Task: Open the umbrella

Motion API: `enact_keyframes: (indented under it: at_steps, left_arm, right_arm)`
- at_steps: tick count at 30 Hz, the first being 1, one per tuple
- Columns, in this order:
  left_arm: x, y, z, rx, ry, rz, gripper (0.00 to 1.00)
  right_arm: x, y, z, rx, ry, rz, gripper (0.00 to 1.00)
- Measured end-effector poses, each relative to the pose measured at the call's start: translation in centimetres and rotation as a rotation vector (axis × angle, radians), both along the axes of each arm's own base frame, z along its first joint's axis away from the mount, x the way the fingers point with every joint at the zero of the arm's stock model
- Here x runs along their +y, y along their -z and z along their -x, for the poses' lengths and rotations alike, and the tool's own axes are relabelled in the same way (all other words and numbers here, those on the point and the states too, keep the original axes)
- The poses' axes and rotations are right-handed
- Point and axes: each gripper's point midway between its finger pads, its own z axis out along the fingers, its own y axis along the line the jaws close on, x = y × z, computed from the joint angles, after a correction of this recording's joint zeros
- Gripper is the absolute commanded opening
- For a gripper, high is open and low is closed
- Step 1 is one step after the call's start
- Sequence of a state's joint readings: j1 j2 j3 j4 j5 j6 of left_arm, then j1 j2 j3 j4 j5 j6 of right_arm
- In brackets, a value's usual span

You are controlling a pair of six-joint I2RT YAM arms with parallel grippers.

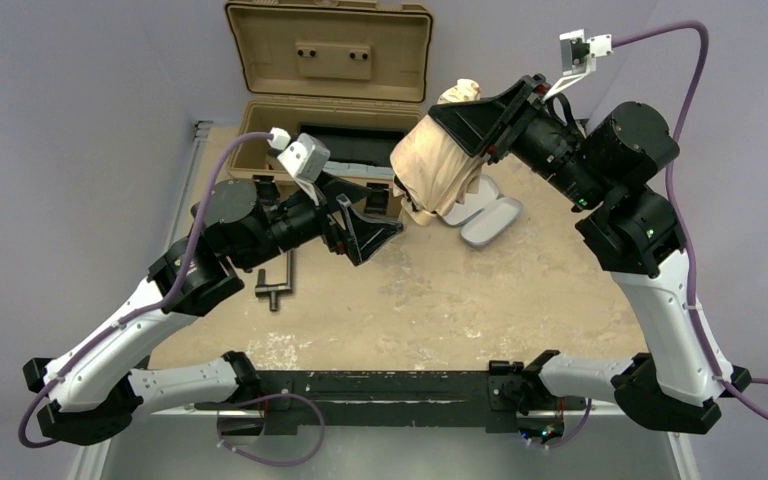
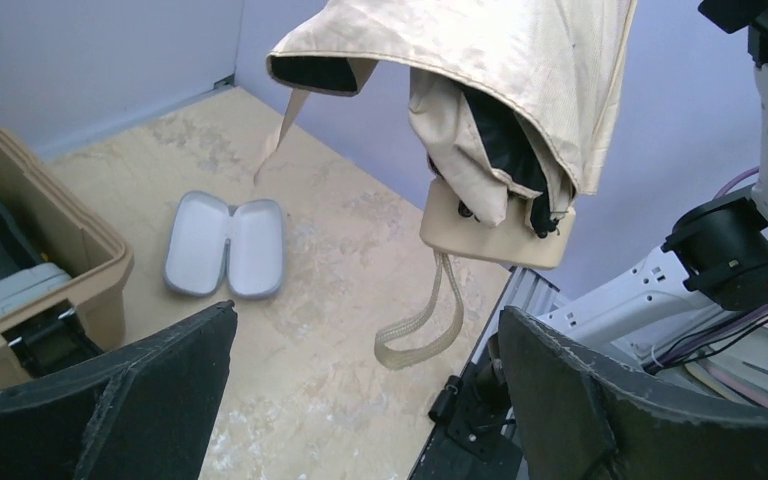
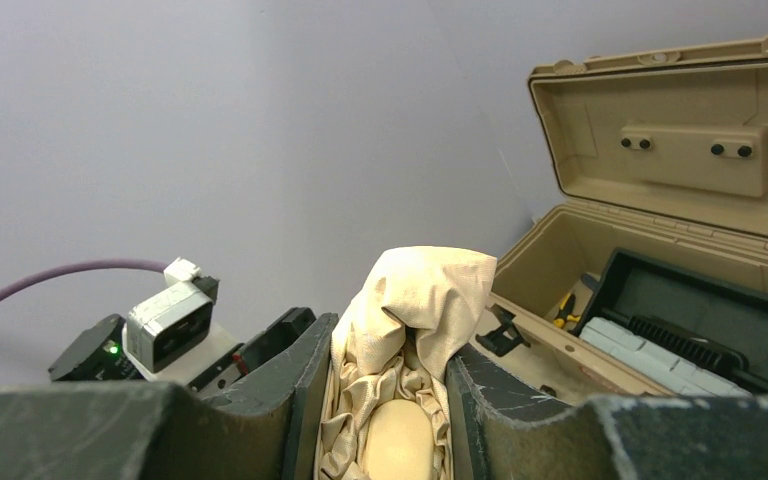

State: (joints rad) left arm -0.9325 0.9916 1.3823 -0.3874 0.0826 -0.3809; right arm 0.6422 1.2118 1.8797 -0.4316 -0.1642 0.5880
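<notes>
The folded cream-tan umbrella [image 1: 438, 165] hangs in the air above the back of the table. My right gripper [image 1: 480, 125] is shut on its top end; bunched fabric and the tan tip cap [image 3: 400, 440] sit between its fingers [image 3: 305, 380]. In the left wrist view the umbrella [image 2: 480, 90] hangs handle down, with the tan handle [image 2: 495, 235] and its strap loop [image 2: 420, 325] dangling. My left gripper [image 1: 385, 232] is open and empty, just left of and below the handle, apart from it; its fingers [image 2: 130, 400] frame the strap.
An open tan toolbox [image 1: 335, 100] stands at the back left, also in the right wrist view [image 3: 660, 200]. An open lavender-grey case [image 1: 485, 215] lies under the umbrella, also in the left wrist view [image 2: 225, 245]. A dark metal tool [image 1: 275, 285] lies by my left arm.
</notes>
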Motion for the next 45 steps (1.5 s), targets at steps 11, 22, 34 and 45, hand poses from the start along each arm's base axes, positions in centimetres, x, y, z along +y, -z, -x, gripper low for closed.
enact_keyframes:
  at_steps: [11, 22, 34, 45]
  left_arm:
    - [-4.8, 0.9, -0.1, -0.047, 0.085, -0.028, 0.89]
    - [-5.3, -0.2, -0.4, -0.091, 0.075, -0.014, 0.01]
    - [-4.3, 0.1, 0.2, -0.083, 0.075, -0.029, 0.00]
    - [2.2, 8.6, 5.4, 0.036, 0.112, -0.127, 0.00]
  right_arm:
    - [1.5, 1.5, -1.6, 0.084, -0.013, -0.007, 0.00]
    - [2.0, 2.3, -2.2, 0.120, -0.014, -0.003, 0.00]
    - [2.0, 2.0, -2.4, 0.150, 0.001, 0.002, 0.00]
    - [-0.1, -1.5, -3.7, 0.120, 0.090, -0.027, 0.00]
